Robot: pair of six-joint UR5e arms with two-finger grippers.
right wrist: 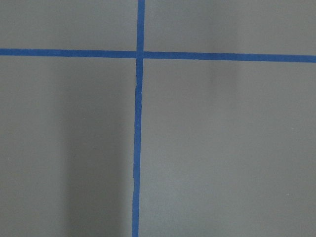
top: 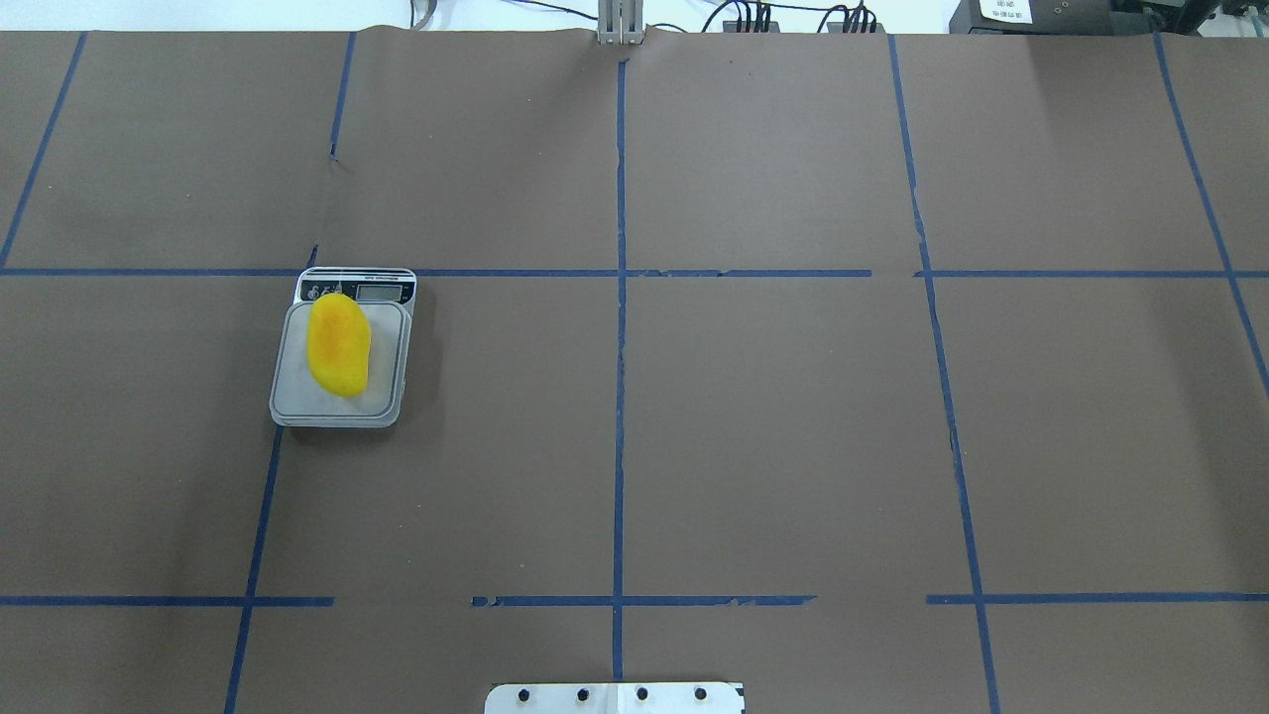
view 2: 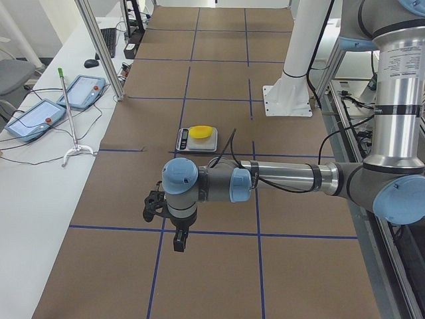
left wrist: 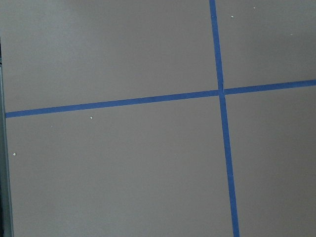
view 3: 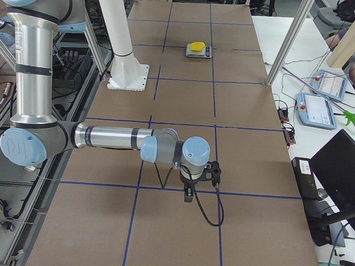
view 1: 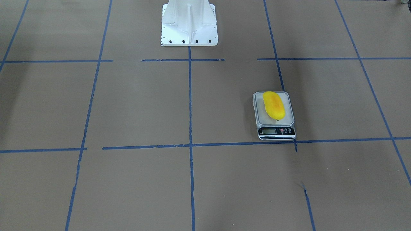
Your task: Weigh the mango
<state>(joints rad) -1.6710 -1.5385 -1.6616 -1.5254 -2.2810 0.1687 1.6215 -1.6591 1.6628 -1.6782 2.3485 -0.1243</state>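
One mango (top: 338, 343) lies on the scale (top: 297, 409) well in from the surface's (top: 793, 416) left edge: glossy, likely slippery and light; I'd pinch gently across its narrow middle. Of left pincer (view 2: 178, 240) and right pincer (view 3: 188, 195), I cannot tell open from closed.

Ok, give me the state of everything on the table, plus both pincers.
mango: lying on the kitchen scale platform, ungripped.
kitchen scale: flat on the table, loaded with the mango; display unreadable.
left pincer: above bare table, far from the scale; open or shut, cannot tell.
right pincer: above bare table, far from the scale; open or shut, cannot tell.
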